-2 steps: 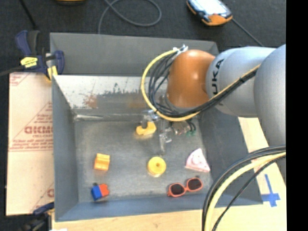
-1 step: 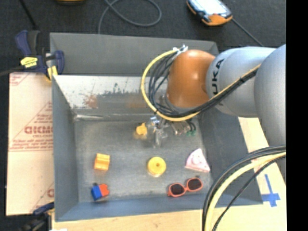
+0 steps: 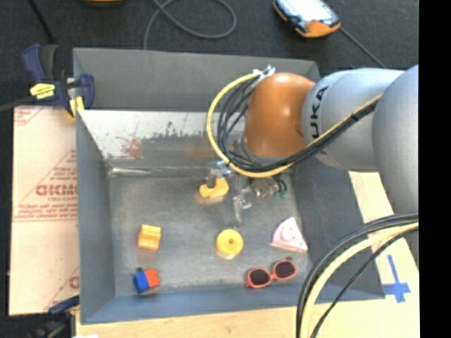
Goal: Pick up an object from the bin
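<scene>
Nearest me in the grey bin (image 3: 95, 203), along the near wall, a pair of red sunglasses (image 3: 271, 274) lies to the right and a small blue and red block (image 3: 146, 280) sits toward the left corner. A little farther in there is a row of three things well apart from one another: an orange block (image 3: 149, 236) on the left, a round yellow disc (image 3: 229, 243) about the middle, and a pink wedge (image 3: 289, 235) on the right. Beyond the disc, the gripper (image 3: 239, 207) hangs low over the floor of the bin, close to the far wall. Whether its pincer is apart or together, I cannot tell from here. Just beside it on the left lies a lumpy yellow piece (image 3: 213, 189), the nearest thing to it; I cannot tell if they touch. Above the gripper bulges the arm's orange cover (image 3: 275, 115), ringed by black and yellow cables (image 3: 220, 122), and the grey arm (image 3: 366, 118) runs off to the right.
</scene>
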You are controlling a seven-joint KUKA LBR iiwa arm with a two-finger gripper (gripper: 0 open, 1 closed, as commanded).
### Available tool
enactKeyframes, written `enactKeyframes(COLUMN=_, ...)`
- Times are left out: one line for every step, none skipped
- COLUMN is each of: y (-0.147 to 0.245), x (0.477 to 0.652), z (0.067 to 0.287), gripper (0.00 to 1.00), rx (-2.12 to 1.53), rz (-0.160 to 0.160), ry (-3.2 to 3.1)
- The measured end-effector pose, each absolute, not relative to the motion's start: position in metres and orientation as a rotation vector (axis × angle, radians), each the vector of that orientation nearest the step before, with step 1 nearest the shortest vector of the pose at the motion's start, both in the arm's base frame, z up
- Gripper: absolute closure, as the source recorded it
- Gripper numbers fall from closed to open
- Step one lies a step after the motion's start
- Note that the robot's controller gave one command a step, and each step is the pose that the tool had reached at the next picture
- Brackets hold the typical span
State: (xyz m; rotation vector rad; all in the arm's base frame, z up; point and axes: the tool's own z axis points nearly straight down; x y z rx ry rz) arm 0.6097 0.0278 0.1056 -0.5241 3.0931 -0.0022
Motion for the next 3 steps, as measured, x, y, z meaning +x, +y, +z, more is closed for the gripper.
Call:
enactKeyframes(y=0.028, x=0.610, z=0.106, gripper=0.00, rx=-0.525, rz=-0.002, ry=3.093)
enactKeyframes(y=0.044, x=0.640, z=0.091, gripper=0.00, rx=-0.529, rz=-0.004, ry=3.088)
enactKeyframes(y=0.017, x=0.643, z=0.084, gripper=1.00, rx=-0.532, rz=-0.002, ry=3.092)
